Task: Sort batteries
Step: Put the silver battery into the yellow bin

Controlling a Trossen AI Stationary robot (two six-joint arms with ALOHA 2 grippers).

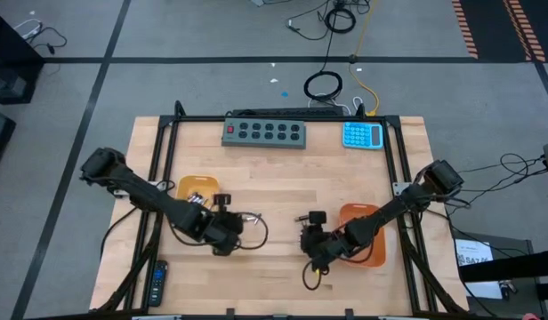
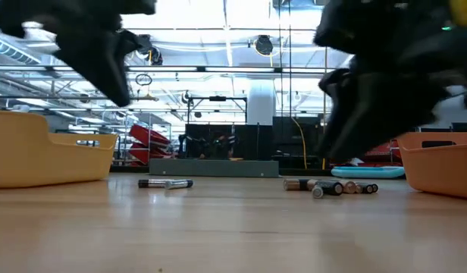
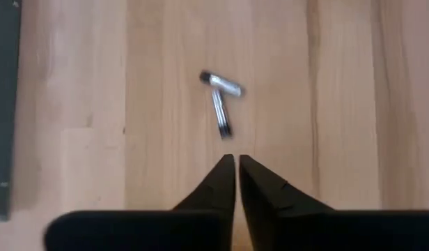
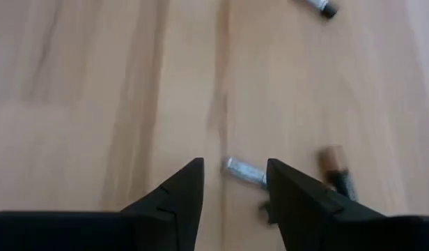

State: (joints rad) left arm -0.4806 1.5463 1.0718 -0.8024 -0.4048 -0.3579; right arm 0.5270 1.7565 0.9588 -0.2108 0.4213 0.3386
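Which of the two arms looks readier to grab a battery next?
Probably the right: the right gripper is open with a silvery battery between its fingers. The left gripper is shut, short of its batteries.

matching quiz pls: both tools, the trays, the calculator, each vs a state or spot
Column 1:
1. left tool
2. right tool
3. calculator
4. yellow tray

Column 2:
A. blue, at the far right of the table
B. open, a silvery battery showing between its fingers
C. under the left arm
D. shut, two batteries lying ahead of it

Pairs: 1-D, 2-B, 3-A, 4-C

The orange tray sits under the right arm.
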